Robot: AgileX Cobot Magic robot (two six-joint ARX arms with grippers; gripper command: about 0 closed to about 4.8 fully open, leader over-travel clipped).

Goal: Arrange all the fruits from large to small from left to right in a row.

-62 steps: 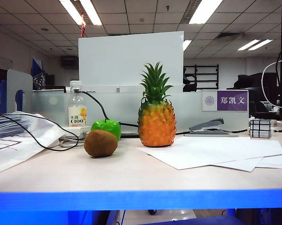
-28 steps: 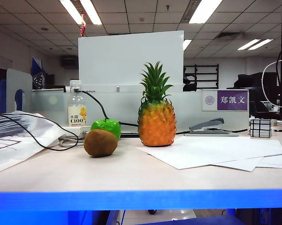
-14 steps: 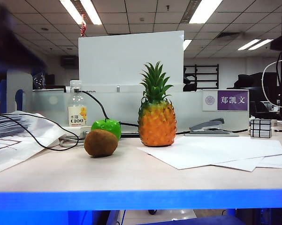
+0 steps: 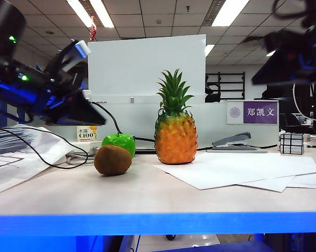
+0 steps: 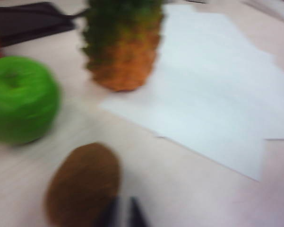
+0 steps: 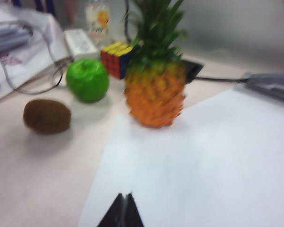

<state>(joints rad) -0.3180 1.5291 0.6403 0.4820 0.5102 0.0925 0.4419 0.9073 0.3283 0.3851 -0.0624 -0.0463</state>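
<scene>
Desk (image 4: pixel 147 194): L gripper (image 5: pixel 123 215), R gripper (image 6: pixel 124 212) aloft

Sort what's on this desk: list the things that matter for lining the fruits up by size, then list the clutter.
Job: pineapple, green apple, kiwi.

Clutter: Rubik's cube, silver cube, stapler, paper sheets, bottle, cables.

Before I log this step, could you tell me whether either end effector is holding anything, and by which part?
Nothing is held. The left end effector hangs above the kiwi, and the right end effector hangs over the white paper; both are empty.
</scene>
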